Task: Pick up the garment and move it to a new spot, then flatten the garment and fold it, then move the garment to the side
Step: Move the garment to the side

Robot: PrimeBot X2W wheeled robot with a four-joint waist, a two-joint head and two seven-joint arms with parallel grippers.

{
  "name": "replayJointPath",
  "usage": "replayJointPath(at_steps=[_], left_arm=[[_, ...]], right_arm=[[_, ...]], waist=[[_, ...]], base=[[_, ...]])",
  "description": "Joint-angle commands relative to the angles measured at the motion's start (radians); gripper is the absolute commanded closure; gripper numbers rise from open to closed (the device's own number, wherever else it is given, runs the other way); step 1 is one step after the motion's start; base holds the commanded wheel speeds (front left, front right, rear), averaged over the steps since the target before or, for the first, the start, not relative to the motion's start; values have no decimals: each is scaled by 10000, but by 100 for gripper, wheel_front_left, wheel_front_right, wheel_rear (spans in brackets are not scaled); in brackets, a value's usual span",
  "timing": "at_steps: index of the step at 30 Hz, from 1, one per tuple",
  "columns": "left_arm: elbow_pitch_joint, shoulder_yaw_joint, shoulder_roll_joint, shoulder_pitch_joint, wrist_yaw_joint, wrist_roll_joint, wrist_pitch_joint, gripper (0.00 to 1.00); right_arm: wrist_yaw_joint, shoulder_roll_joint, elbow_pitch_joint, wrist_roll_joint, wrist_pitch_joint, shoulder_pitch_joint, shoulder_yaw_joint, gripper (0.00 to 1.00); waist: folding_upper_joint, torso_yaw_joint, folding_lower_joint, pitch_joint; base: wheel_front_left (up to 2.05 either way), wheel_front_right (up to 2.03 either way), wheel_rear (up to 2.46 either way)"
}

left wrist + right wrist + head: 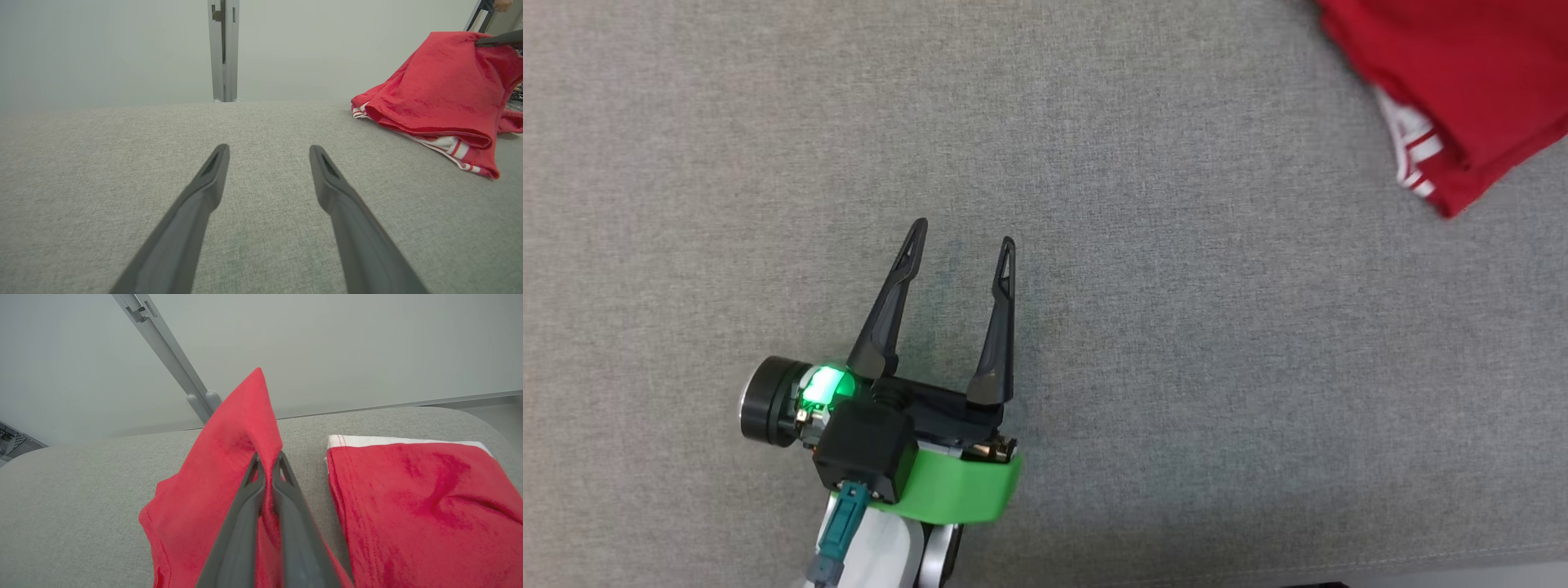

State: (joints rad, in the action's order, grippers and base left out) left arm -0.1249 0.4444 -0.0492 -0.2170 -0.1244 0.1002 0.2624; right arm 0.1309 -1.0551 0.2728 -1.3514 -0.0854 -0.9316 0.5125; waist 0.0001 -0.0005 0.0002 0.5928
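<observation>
1. The garment (1445,73) is red with white-striped trim. It sits at the far right of the grey cloth-covered tabletop (1094,367), well apart from the left claw (964,232).
2. The right claw (268,457) is clenched on a thin fold of the red cloth, which peaks up past its fingertips. Another red part lies flat on the tabletop just beside it.
3. In the left wrist view, the garment (441,94) tents up to a point at a dark finger at the upper right. Its lower folds rest on the tabletop, so it looks only partly lifted.
4. Pinching a narrow fold rather than a bunch probably gives a firm hold for carrying, and lets the rest hang free.
5. The left claw is released, jaws wide and grasping nothing, over bare tabletop near the middle. That open stretch is likely kept free as the new spot for flattening.
6. My judgement is that the pick-up is under way — moving, flattening and folding are not yet done. With a single pinch, the cloth could slip or drag in a heap.
</observation>
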Motion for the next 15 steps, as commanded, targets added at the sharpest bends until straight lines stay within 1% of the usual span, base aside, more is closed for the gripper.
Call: replayJointPath(at_steps=[1,8,15], left_arm=[[14,-54,-28,-213,-19,-110,26,0],[-69,-159,-28,-477,14,-168,26,0],[-66,-97,-28,-716,99,-190,27,0]], right_arm=[[-3,-252,107,59,54,-233,-125,100],[-5,-1255,533,82,222,-554,-451,100],[-5,-1810,1315,-103,214,-740,-635,100]], waist=[[-1,-101,-2,226],[-1,-184,-2,618],[-1,-153,-2,974]], base=[[0,0,0],[0,0,0],[0,0,0]])
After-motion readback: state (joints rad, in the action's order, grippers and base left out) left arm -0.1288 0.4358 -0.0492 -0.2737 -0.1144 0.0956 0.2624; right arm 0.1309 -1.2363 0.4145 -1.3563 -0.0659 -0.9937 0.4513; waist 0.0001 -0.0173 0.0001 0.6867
